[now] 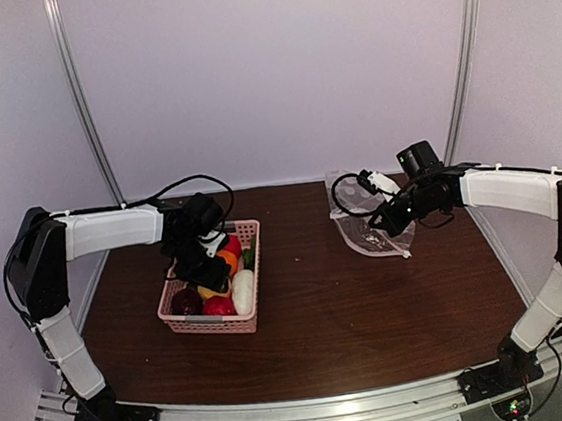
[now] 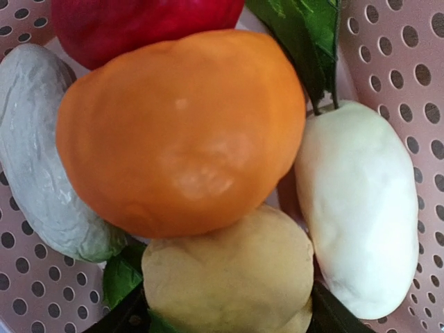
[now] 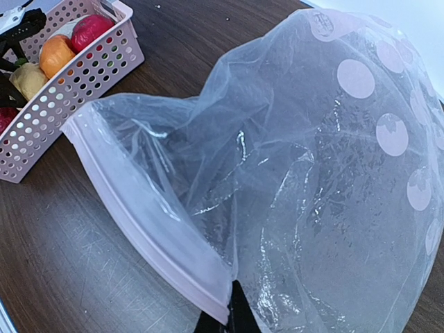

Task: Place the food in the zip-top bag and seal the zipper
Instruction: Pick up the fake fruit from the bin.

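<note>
The food lies in a pink lattice basket point(image 1: 212, 323). In the left wrist view an orange piece point(image 2: 180, 132) sits over a yellow piece point(image 2: 229, 277), beside a white radish point(image 2: 361, 208) with green leaves, a red piece point(image 2: 139, 24) and a pale grey piece point(image 2: 35, 152). My left gripper point(image 2: 225, 320) is down in the basket, closed on the yellow piece. Its dark fingers point(image 2: 333, 319) stand close on either side of the yellow piece. The clear polka-dot zip-top bag point(image 3: 312, 173) lies at the back right. My right gripper point(image 3: 232, 319) is shut on the bag at one end of the zipper strip point(image 3: 139, 222), which it holds raised. The slider tab is not visible.
The basket point(image 3: 69, 90) stands on the dark wooden table, left of centre, with the bag point(image 1: 369, 231) to its right. Pale walls and two metal poles close the back and sides. A metal rail runs along the near edge by the arm bases.
</note>
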